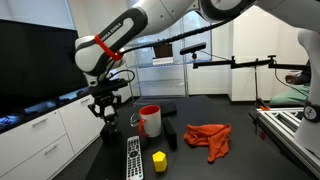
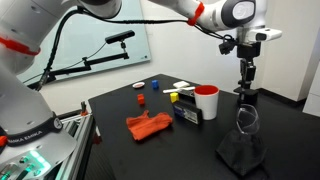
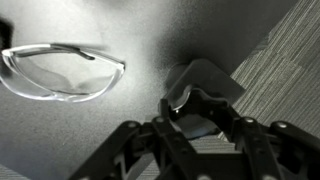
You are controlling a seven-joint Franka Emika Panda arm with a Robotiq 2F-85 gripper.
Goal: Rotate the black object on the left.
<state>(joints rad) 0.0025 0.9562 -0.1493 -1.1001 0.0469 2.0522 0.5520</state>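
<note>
The black object (image 3: 205,78) is a small dark, boxy thing at the table's edge, next to the striped carpet. It shows best in the wrist view. My gripper (image 3: 200,105) is a little above the table, and its fingers are closed around the near part of the object. In both exterior views the gripper (image 1: 107,114) (image 2: 245,87) hangs over the table's edge, beside the red-and-white mug (image 1: 150,120) (image 2: 206,102). The object shows just below the gripper in both of these views.
Clear safety glasses (image 3: 60,68) (image 2: 245,118) lie close by. A remote (image 1: 133,158), a yellow piece (image 1: 159,160), an upright black block (image 1: 171,138) and a red cloth (image 1: 208,140) (image 2: 148,126) share the table. A dark heap (image 2: 243,152) sits near one corner.
</note>
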